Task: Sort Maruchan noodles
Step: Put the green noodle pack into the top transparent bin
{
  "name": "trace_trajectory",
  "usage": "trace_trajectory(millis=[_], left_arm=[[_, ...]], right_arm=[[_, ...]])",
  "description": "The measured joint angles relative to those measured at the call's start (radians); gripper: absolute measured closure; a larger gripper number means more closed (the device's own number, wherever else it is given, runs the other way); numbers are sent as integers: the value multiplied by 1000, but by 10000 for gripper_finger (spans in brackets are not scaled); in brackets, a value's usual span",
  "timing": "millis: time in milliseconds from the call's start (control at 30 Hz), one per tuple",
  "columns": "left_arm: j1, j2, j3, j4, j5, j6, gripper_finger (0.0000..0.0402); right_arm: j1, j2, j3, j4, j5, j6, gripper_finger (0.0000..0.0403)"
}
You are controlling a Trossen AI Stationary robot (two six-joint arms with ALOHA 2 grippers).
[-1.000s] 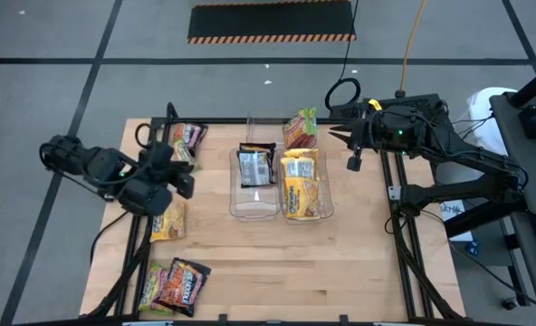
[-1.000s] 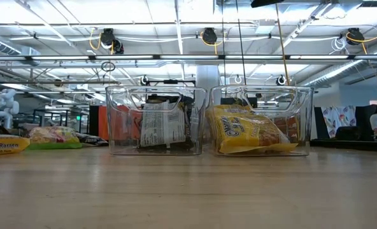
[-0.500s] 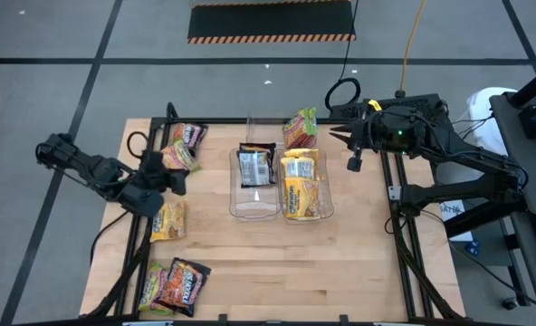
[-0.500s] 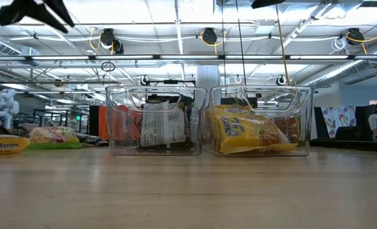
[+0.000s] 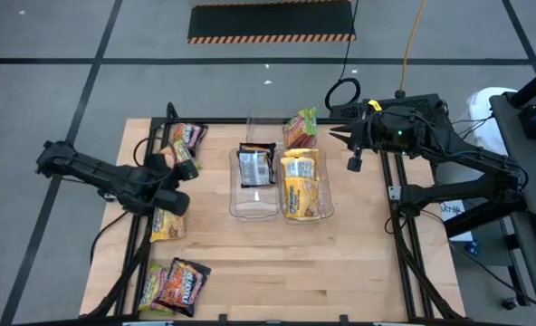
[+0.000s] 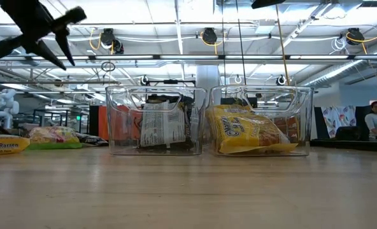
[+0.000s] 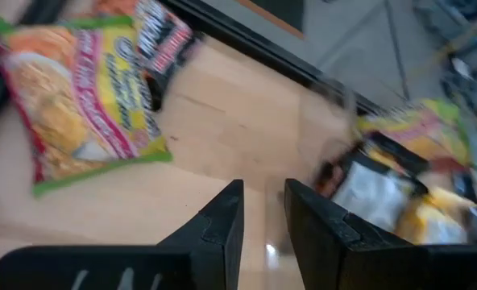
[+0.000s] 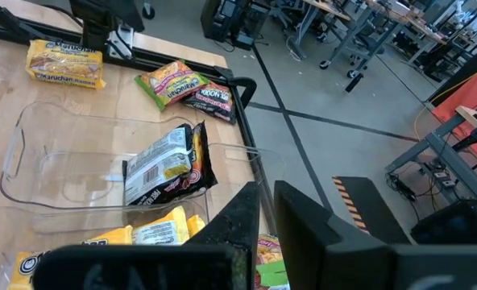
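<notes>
Our left gripper (image 5: 179,186) hangs released, its fingers (image 7: 222,225) a narrow gap apart and holding nothing, above the table's left side just past the pink-green packet (image 5: 181,156). That arm reaches in low from the left edge, stretched nearly flat across the table frame. A yellow packet (image 5: 167,220) lies just beside the gripper, nearer the front edge, and a dark orange packet and a yellow-green one rest at the front left corner. In the middle stand two clear bins (image 5: 255,205): the left one holds a dark packet (image 5: 255,165), the right one yellow packets (image 5: 300,184). Our right gripper (image 5: 342,138) waits folded by the table's far right corner, fingers nearly together with nothing between them.
</notes>
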Motion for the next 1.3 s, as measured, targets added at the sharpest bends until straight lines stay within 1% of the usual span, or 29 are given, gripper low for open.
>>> trace_trajectory(millis=[200,300,367,467,533,633,833,967,1167,1300], left_arm=[[140,48,0,-17,11,9,304],[223,53,0,-18,24,54,304],[284,50,0,-16,57,100,304],[383,46,0,-8,152,182,304],[455,43,0,6,222,270,304],[562,44,0,49,301,422,304],[777,44,0,166,414,748,304],[911,44,0,221,496,914,304],[1091,44,1,245,596,1166,304],[1175,44,1,234,737,1343,304]], right_arm=[[0,0,0,0,0,0,367],[0,0,0,0,0,0,367],[0,0,0,0,0,0,367],[0,0,0,0,0,-1,367],[0,0,0,0,0,-1,367],[0,0,0,0,0,-3,367],[0,0,0,0,0,-4,367],[0,0,0,0,0,-4,367],[0,0,0,0,0,-8,367],[0,0,0,0,0,-8,367]])
